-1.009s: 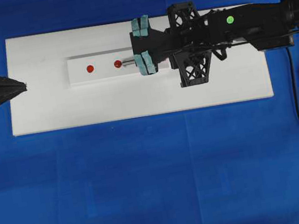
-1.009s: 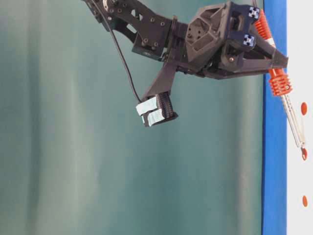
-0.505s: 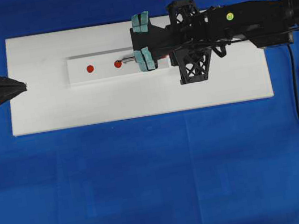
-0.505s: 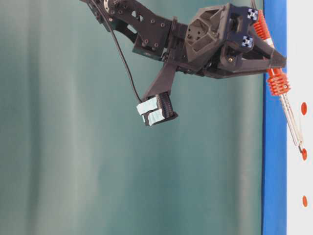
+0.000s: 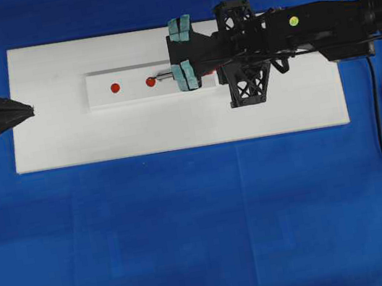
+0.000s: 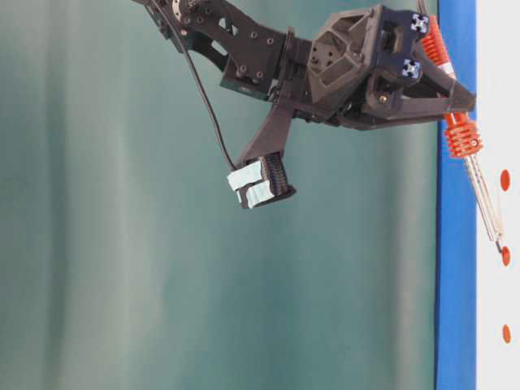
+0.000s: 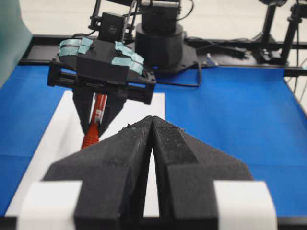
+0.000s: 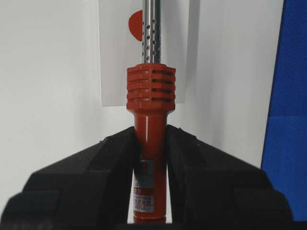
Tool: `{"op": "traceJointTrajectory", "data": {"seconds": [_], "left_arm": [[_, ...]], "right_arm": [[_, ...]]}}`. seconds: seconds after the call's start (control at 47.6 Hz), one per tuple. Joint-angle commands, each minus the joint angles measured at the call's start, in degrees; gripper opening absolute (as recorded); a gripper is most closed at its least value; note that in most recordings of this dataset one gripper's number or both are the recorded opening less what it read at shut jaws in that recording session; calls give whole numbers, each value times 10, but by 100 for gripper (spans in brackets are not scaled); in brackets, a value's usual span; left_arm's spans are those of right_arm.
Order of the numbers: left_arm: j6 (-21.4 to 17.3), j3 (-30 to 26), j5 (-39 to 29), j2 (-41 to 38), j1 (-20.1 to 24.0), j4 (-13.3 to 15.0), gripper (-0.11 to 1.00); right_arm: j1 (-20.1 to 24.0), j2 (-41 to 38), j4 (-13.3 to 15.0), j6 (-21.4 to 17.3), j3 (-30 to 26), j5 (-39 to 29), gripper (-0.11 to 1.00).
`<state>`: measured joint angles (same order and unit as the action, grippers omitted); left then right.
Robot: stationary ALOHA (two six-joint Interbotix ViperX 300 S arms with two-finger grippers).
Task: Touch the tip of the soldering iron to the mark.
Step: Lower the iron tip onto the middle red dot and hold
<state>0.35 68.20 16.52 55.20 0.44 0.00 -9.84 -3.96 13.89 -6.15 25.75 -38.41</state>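
R gripper (image 8: 151, 143) is clamping the soldering iron (image 8: 149, 143), its tip (image 6: 499, 241) sitting at the mark (image 5: 151, 82).
L gripper (image 7: 152, 143) is idling w/ fingers pressed together, gripping nothing; the third dot is hiding under the R arm.

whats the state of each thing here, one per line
soldering iron: held by its handle, tilted down toward the strip
tip: at the mark's edge, contact unclear
mark: uncovered
right end effector: shut on the soldering iron
left end effector: shut, empty, away from the strip
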Motion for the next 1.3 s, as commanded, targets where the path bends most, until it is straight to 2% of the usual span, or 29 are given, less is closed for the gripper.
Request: {"op": "traceJointTrajectory", "data": {"seconds": [0.0,1.135,1.283], "left_arm": [[-1,-6,4,-2,0,-1,0],[0,-6,4,-2,0,-2,0],[0,-6,5,-2,0,-2,0]], "right_arm": [[3,7,-1,1,-8,2,7],[4,7,-1,1,-9,-1,7],[4,9,2,1,-18,-18,7]]}}
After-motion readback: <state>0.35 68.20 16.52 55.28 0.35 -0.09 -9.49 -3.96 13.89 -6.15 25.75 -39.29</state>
